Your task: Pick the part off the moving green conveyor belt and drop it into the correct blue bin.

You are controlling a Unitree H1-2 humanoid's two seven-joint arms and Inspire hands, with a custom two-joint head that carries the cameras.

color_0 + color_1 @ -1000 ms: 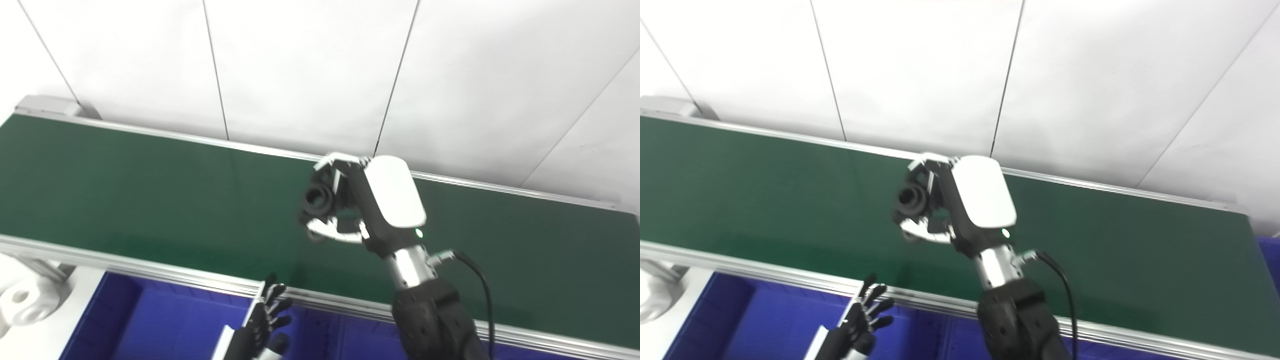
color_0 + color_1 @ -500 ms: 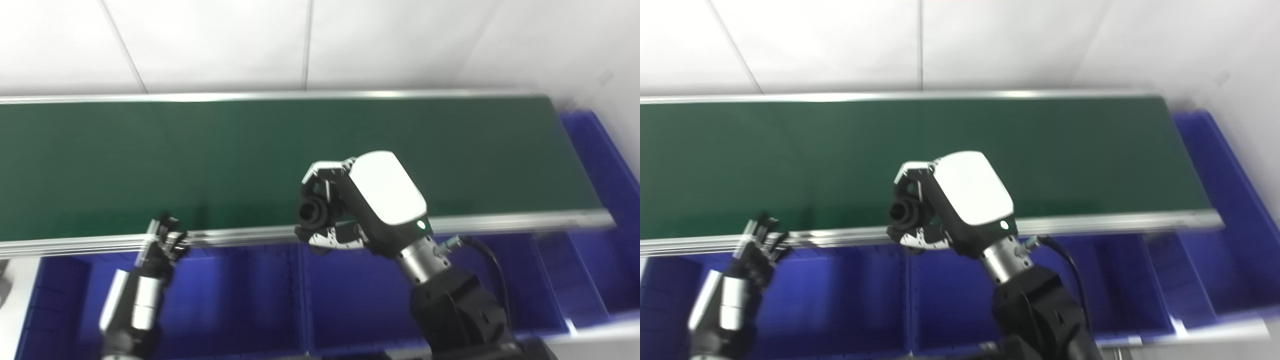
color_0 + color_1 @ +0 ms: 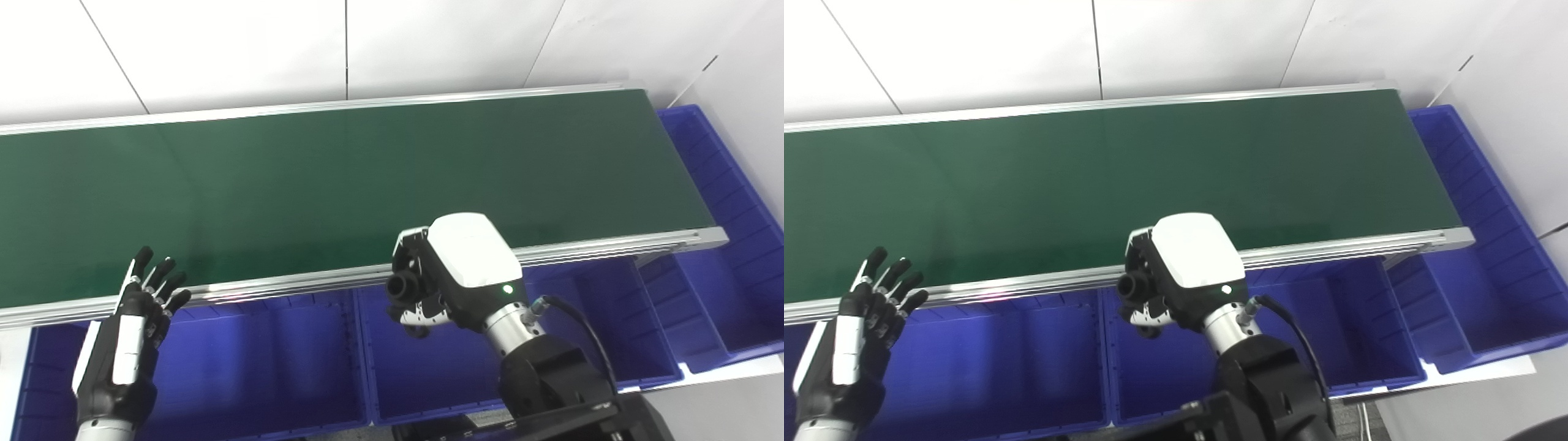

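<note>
Wall (image 3: 245, 49): filling the upper part of the frame, white panels, showing thin dark seams running down at slants.
Corner (image 3: 692, 79): sitting at upper right, meeting a second white wall (image 3: 747, 92) running down the right edge.
Light: falling evenly, bright, washing out the panels.
Floor (image 3: 1470, 410): showing grey at lower right.
White strip (image 3: 1476, 372): lying at lower right, above the grey floor.

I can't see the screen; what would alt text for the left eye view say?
The right robot hand, white-backed with black fingers, holds a small black cylindrical part above a row of blue plastic bins, just in front of the long green conveyor belt. The left robot hand is raised open over the leftmost bins, holding nothing.
</note>
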